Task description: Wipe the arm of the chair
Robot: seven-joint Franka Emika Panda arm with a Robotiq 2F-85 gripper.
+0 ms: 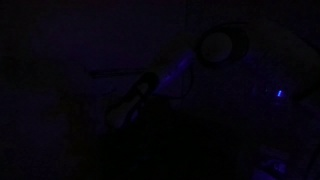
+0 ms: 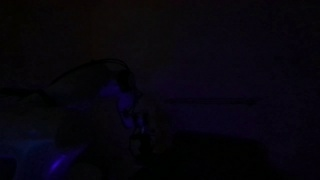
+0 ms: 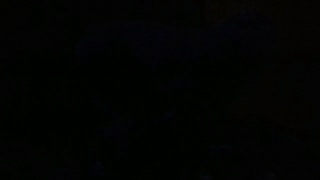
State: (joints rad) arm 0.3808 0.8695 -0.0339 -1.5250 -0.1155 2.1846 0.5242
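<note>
The scene is almost fully dark. In both exterior views I make out only the faint bluish outline of the robot arm [image 1: 215, 48] [image 2: 105, 85] reaching down toward the middle. The gripper [image 1: 140, 95] shows as a dim shape; whether its jaws are open or shut cannot be told. It also shows faintly in an exterior view [image 2: 140, 125]. The chair, its arm and any wiping cloth cannot be made out. The wrist view is black.
A small blue light [image 1: 279, 95] glows at the right in an exterior view. Everything else is lost in darkness.
</note>
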